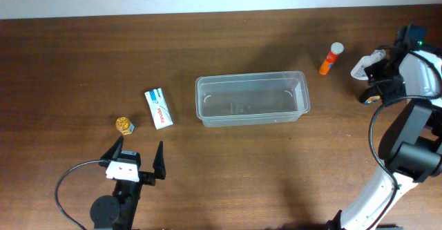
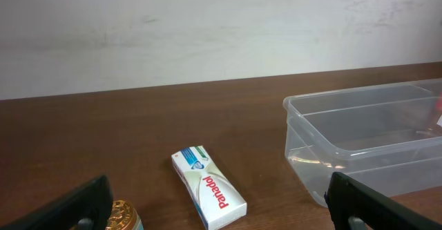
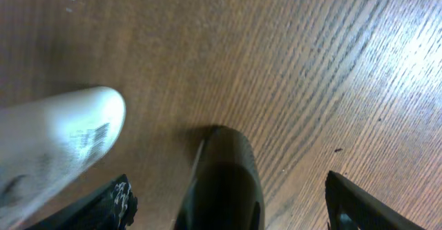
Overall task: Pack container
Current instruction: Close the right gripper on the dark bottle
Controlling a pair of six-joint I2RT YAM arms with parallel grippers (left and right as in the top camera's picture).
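Clear glossy plastic container [image 1: 250, 77], grained wooden table [image 1: 69, 64], matt cardboard box [image 1: 159, 108]

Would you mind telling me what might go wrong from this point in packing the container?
The right pincer straddles a dark object with a white object close beside it; closing may bump that neighbour or grip off-centre. The container is empty and probably light, so an item dropped against its wall could shove it.
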